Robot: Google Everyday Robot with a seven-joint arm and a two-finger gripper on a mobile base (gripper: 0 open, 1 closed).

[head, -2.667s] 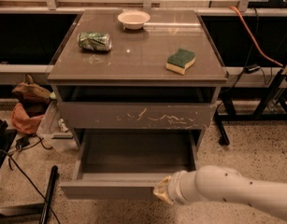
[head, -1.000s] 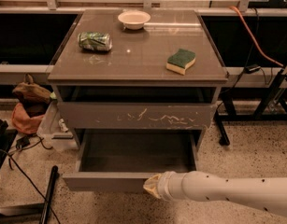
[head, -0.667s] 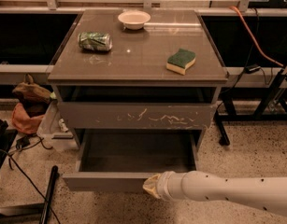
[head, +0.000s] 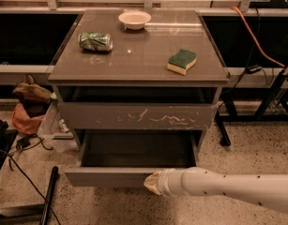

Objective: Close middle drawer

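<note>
The middle drawer [head: 106, 177] is pulled out from the grey-brown cabinet. Its plain front faces me and its inside [head: 136, 150] holds nothing. Above it sits the drawer front with white scratch marks [head: 134, 116]. My gripper [head: 153, 183] is at the end of the white arm [head: 228, 190], which reaches in from the lower right. The gripper's tan tip rests against the right part of the middle drawer's front.
On the cabinet top [head: 134, 55] lie a crushed green can [head: 95, 41], a white bowl [head: 134, 18] and a green-yellow sponge [head: 182, 61]. Bags [head: 28, 107] and black cables [head: 21, 172] lie on the floor at left. A black stand [head: 270, 102] is at right.
The gripper has moved left and down along the drawer front. The drawer has slid a little way into the cabinet.
</note>
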